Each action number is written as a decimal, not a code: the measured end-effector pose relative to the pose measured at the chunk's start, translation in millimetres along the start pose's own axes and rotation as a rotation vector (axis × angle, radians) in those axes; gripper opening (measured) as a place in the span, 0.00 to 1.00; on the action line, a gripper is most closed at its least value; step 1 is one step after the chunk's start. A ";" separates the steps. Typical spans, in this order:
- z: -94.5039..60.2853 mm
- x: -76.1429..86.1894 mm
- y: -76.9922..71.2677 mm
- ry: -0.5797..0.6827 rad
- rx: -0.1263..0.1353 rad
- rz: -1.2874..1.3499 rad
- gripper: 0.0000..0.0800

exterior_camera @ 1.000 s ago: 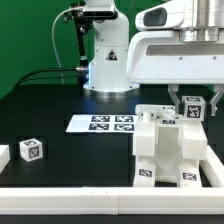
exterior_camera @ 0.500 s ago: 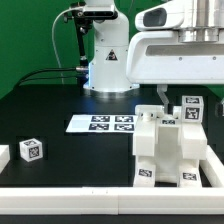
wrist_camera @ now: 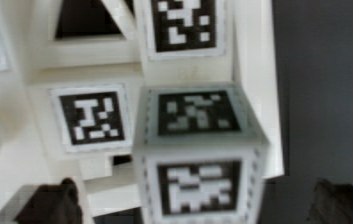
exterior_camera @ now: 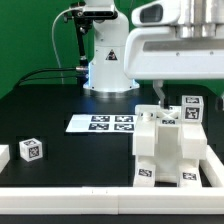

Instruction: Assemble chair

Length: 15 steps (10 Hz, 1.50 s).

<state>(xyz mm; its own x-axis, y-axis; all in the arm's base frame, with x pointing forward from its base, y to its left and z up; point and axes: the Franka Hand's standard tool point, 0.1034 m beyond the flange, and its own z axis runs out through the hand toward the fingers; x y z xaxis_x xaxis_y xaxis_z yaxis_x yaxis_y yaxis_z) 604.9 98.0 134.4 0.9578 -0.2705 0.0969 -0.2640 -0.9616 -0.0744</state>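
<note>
The chair (exterior_camera: pixel 163 150) is a stepped white block structure with square tags, at the exterior view's right near the table's front. A tagged upright piece (exterior_camera: pixel 191 107) stands at its back. My gripper (exterior_camera: pixel 176 94) hangs just above the structure, only one finger (exterior_camera: pixel 158 93) showing clearly. In the wrist view the gripper (wrist_camera: pixel 199 205) is open: its dark fingertips (wrist_camera: pixel 57 200) stand wide apart on both sides of a tagged white bar (wrist_camera: pixel 199 150), with gaps between them and it. It holds nothing.
A small tagged white cube (exterior_camera: pixel 32 150) and another white piece (exterior_camera: pixel 3 155) lie at the exterior view's front left. The marker board (exterior_camera: pixel 103 124) lies mid-table. The robot base (exterior_camera: pixel 105 55) stands behind. A white rail (exterior_camera: pixel 70 190) borders the front.
The fingers, which stood close on either side of the tagged upright piece, have spread apart. The visible finger moved toward the exterior view's left and slightly up.
</note>
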 end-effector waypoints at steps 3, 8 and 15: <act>12.8 -13.6 -2.3 -0.009 -0.010 -0.007 0.81; 18.7 -15.0 0.1 -0.015 -0.020 -0.010 0.32; 19.7 -15.9 -0.4 -0.016 -0.018 0.204 0.33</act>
<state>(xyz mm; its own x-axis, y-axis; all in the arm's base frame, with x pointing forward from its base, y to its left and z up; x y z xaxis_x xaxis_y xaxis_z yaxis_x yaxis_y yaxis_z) 592.0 103.5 113.4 0.8861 -0.4588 0.0662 -0.4543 -0.8879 -0.0731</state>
